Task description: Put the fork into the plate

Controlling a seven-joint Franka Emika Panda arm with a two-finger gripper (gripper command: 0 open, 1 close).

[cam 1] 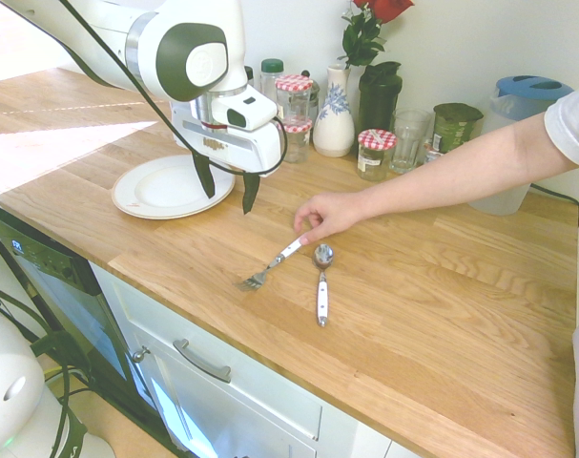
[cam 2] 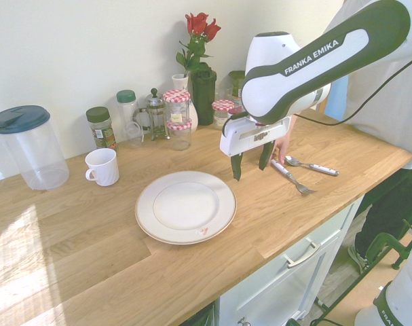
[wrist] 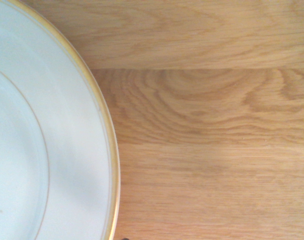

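1. The end effector hangs above the worktop, fingers spread and empty, just beside the plate.
2. The fork lies on the worktop near a spoon; a person's hand touches its handle.

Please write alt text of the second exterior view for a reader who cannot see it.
The robot's open tool hangs above a wooden counter, between an empty plate and a fork. A person's hand touches the fork's handle; a spoon lies beside it.

Bright, sharp daylight; sun glare on the worktop.
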